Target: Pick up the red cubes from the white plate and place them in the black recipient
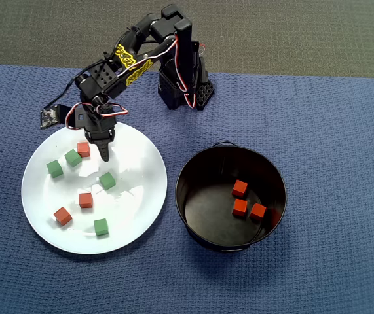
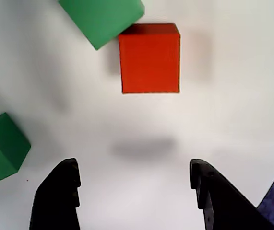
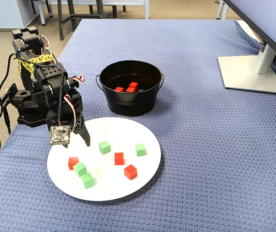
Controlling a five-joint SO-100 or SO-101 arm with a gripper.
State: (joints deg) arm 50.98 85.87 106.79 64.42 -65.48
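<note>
Over the white plate (image 1: 137,216) the gripper (image 2: 134,191) hung with jaws apart and empty — its likely target, a red cube (image 2: 149,58), lay just ahead, touching a green cube (image 2: 103,19). Best to advance squarely, straddle only the red — then close. The black recipient (image 1: 187,196) already held others.

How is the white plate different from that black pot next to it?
The white plate is flat and shallow; the black pot has tall sides and a wire handle. The plate is wider than the pot. The plate holds red and green cubes; the pot holds only red ones. Both are round and sit on the blue cloth.
</note>
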